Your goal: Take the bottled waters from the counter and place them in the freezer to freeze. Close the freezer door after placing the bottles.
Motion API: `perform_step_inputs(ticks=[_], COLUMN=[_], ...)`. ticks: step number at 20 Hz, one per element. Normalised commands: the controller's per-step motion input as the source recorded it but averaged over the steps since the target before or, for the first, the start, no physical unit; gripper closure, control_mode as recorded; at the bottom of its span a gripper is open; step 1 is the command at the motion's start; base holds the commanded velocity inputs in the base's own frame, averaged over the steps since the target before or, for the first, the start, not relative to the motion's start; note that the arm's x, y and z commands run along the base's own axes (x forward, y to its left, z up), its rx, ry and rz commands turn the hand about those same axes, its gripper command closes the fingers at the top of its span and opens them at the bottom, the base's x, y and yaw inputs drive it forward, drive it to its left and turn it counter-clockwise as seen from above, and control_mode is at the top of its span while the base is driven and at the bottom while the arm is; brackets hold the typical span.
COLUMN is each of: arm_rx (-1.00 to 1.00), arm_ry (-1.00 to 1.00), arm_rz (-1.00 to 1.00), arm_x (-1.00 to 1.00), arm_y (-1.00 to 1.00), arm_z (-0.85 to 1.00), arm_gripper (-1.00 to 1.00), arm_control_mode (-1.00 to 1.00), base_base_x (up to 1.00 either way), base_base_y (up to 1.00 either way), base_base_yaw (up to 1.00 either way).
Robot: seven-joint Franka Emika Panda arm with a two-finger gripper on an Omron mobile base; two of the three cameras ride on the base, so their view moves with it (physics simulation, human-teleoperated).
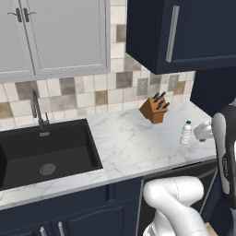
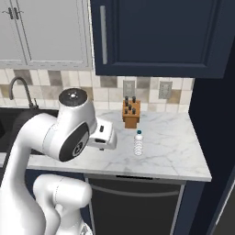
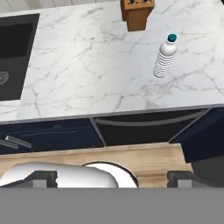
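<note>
Knife block (image 3: 137,13): I see its top cut off by the frame edge.
Bottle (image 3: 165,57) label: too small to read.

The white-grey veined marble counter (image 1: 133,147) looks smooth and polished, with a faint sheen. On it stands the clear ribbed plastic bottle with a blue cap (image 1: 185,133), its wall translucent and ridged (the cap looks matt). Behind the bottle, against the wall, the brown wooden knife block (image 1: 154,109) has a flat, matt finish, with dark handles sticking out. Left of the block, the black rectangular sink (image 1: 46,152) looks matt, and its grey curved faucet (image 1: 37,109) reads as brushed metal. The beige and brown tiled backsplash (image 1: 83,92) above the counter appears smooth. The dark navy cabinets (image 1: 184,32) are flat and satin, with a pale metal bar handle (image 1: 172,33).
</note>
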Motion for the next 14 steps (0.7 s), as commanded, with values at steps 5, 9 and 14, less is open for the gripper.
perform_step_inputs(ticks=[5,9,14], arm_rx=[0.06,0.05,0.0], arm_ry=[-0.21,-0.05,-0.13], arm_rz=[0.0,-0.04,0.0], arm_x=[0.06,0.43,0.38], arm_y=[-0.35,-0.44,-0.61], arm_z=[0.15,-0.03,-0.24], arm_gripper=[-1.0,-1.0,-1.0], arm_control_mode=[-1.0,-1.0,-1.0], base_base_x=[0.0,0.0,0.0], base_base_y=[0.0,0.0,0.0], base_base_yaw=[0.0,0.0,0.0])
